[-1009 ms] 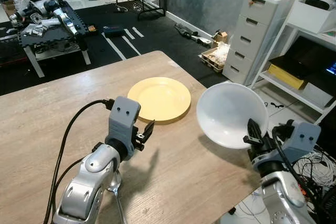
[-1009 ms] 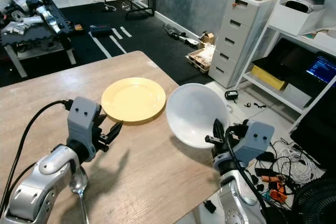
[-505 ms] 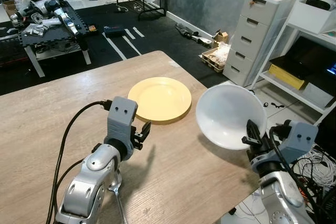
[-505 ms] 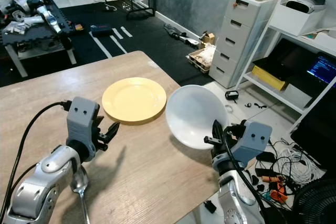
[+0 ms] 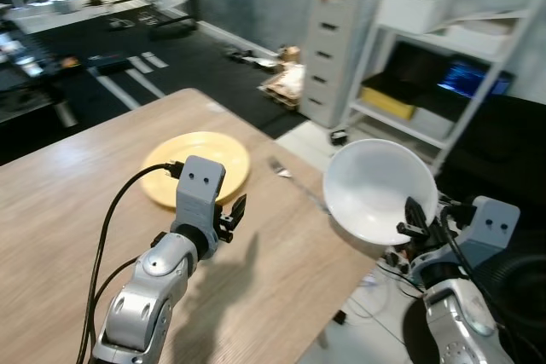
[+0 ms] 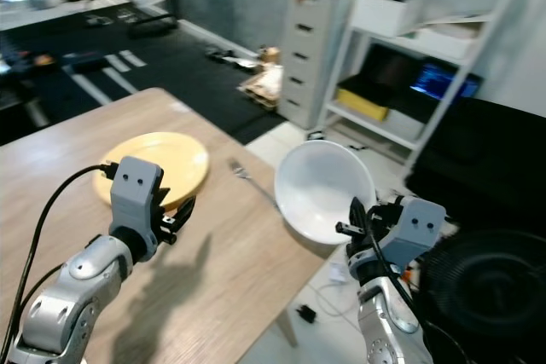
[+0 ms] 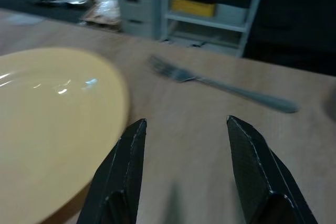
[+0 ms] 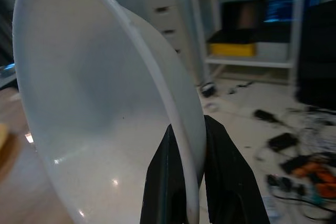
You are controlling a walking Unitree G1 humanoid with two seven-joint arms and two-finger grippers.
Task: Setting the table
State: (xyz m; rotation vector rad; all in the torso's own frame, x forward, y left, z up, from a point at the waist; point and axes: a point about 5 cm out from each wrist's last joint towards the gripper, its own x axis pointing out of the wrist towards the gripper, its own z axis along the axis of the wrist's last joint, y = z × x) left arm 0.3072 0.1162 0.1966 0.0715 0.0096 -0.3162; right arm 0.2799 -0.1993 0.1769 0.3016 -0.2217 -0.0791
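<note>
Nearest the camera, the left gripper (image 5: 235, 215) hangs low over the light wooden table (image 5: 281, 270), its two black fingers (image 7: 123, 171) spread apart with nothing between them. From its wrist camera the fingers point past a yellow plate and across a fork toward the table's far edge.

On the other side, the right gripper (image 5: 409, 226) is out past the table's right edge, above the pale floor (image 6: 281, 343). Its jaws are pinched tight on the rim of a large white plastic bowl (image 5: 371, 187) (one finger inside the wall, one outside, as the right wrist view shows), and the bowl is tipped steeply so that its hollow faces the robot. The bowl is held in the air, touching nothing but the fingers, just beyond the table's right edge.

Farther along the table, a round yellow plate (image 5: 162, 168) lies flat, partly hidden behind the left wrist housing. A silver metal fork (image 7: 220, 85) lies near the table's far right edge, apart from the plate and between it and the bowl.

Beyond the table stand a white drawer cabinet (image 5: 337, 49) and a white open shelf unit (image 5: 444, 57) with a yellow box on a lower shelf.
</note>
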